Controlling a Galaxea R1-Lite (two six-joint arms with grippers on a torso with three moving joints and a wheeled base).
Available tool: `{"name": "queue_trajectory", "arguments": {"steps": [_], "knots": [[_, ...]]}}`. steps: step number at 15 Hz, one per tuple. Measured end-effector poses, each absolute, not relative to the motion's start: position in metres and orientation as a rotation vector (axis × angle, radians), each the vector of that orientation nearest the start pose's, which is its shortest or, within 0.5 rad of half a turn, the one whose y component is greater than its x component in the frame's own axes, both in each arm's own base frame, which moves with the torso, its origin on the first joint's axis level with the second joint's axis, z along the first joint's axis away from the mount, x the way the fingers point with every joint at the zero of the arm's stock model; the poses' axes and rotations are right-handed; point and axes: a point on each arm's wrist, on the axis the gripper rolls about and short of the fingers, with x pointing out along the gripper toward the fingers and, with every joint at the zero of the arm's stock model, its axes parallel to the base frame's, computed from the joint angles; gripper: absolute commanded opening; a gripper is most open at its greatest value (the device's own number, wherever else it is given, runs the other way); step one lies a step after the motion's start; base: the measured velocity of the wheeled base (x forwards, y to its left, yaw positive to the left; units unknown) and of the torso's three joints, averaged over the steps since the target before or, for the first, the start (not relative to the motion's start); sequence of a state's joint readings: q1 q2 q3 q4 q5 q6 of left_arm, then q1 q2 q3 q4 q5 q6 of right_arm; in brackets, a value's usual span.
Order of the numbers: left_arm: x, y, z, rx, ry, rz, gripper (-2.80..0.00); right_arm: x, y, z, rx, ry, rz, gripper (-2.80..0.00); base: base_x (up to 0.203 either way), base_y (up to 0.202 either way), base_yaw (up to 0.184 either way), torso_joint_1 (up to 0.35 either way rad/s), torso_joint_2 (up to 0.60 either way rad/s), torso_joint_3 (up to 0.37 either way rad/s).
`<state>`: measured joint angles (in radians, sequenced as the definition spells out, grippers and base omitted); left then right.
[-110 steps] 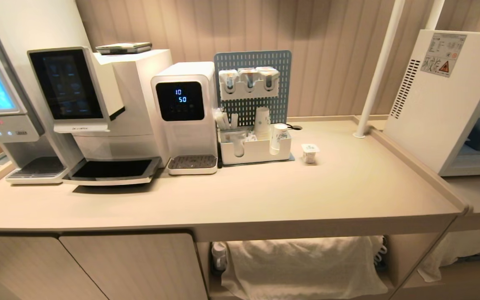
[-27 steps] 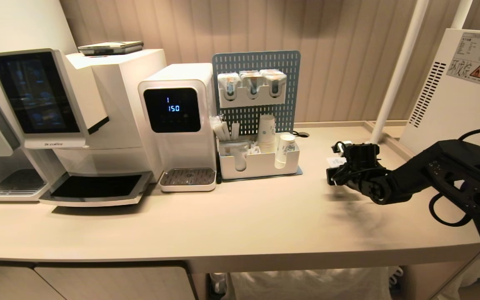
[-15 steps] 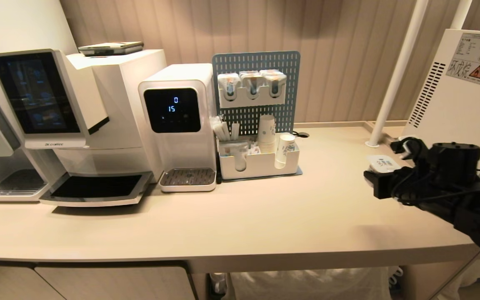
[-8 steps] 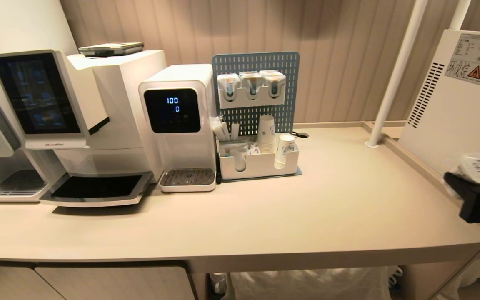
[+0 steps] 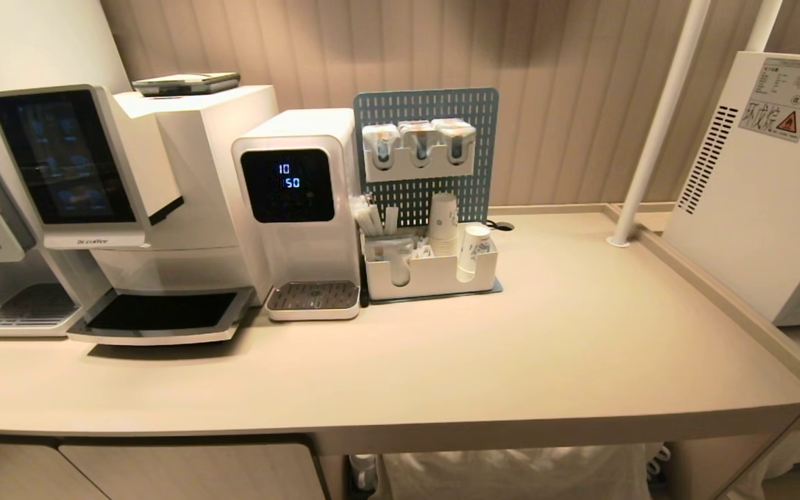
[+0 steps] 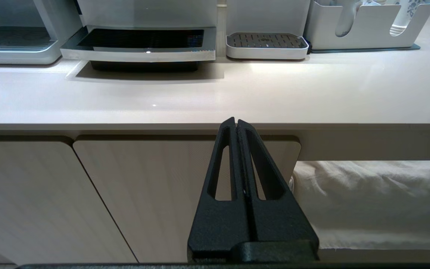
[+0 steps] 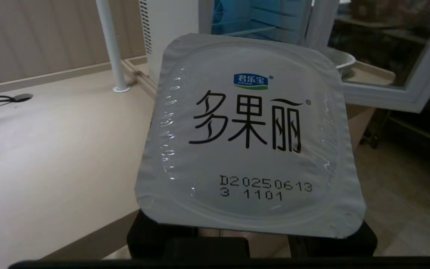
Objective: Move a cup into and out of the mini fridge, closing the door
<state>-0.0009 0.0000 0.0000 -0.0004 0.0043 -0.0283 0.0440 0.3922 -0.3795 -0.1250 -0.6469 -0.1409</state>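
Progress: early | right gripper [image 7: 250, 239] clamped on cup [image 7: 250, 134], off the counter [image 5: 567, 333] beside the mini fridge [image 5: 754, 194] | door [image 7: 398, 74] open | left gripper [image 6: 236, 125] together, parked below the counter edge | left: shelve cup, retrieve it, close door.

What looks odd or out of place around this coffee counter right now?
Little stands out. The mini fridge at the counter's right end has its door swung open, and the right gripper holds a sealed cup in the air near it. No spills or damage show.
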Motion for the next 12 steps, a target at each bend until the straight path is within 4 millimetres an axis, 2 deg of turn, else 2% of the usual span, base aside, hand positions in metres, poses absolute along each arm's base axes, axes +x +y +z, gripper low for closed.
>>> {"name": "queue_trajectory", "arguments": {"steps": [2,4,7,9,12], "knots": [[-0.023,0.000,0.075,-0.029,0.000,0.002,-2.80,-0.025,-0.011,0.180,-0.083,-0.105,-0.511,-2.80,0.000,0.000,0.000,0.000,0.00,0.000],[-0.023,0.000,0.075,-0.028,0.000,0.002,-2.80,-0.038,-0.007,0.160,-0.022,-0.160,-0.306,-2.80,0.000,0.000,0.000,0.000,0.00,0.000],[-0.023,0.000,0.076,-0.028,-0.001,0.003,-2.80,-0.033,-0.001,0.120,0.001,-0.145,-0.048,-2.80,0.000,0.000,0.000,0.000,0.00,0.000],[-0.023,0.000,0.076,-0.028,-0.001,0.003,-2.80,-0.026,0.000,0.094,-0.018,-0.093,0.004,-2.80,0.000,0.000,0.000,0.000,0.00,0.000],[-0.023,0.000,0.075,-0.028,0.000,0.002,-2.80,-0.024,0.000,0.076,-0.029,0.017,0.007,-2.80,0.000,0.000,0.000,0.000,0.00,0.000]]}}
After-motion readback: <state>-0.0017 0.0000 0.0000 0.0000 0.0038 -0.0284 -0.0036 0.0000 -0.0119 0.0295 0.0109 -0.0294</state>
